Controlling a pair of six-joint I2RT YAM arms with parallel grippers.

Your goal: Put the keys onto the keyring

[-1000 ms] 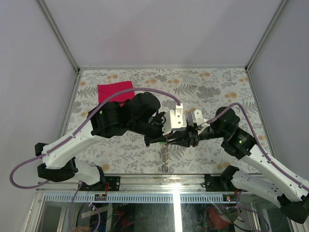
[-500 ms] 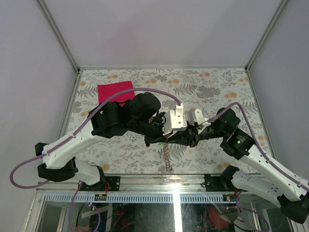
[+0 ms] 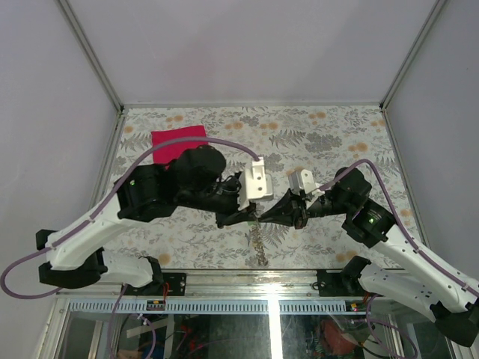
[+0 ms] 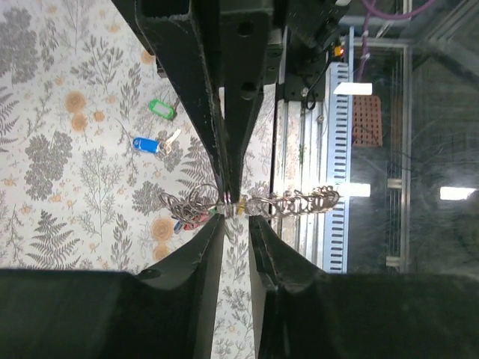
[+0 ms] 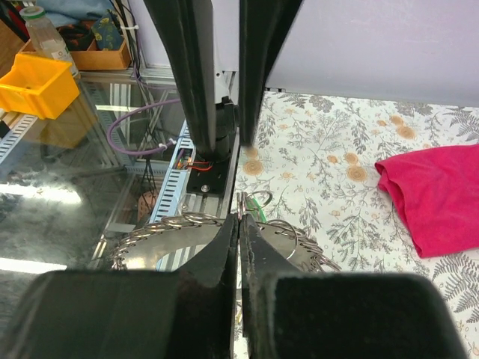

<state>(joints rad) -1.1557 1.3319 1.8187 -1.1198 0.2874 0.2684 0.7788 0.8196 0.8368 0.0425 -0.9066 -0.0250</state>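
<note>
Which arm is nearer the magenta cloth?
Left. The left arm sits just in front of the magenta cloth, overlapping its near corner from above; the right arm is far across the table.

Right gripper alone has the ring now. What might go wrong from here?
The right gripper pinches the keyring only at its fingertips, so the wide ring may swivel or slip out. The open left gripper sits close to the coils; backing away might snag them. The ring hangs near the front edge of the table, so a drop could land off it.
</note>
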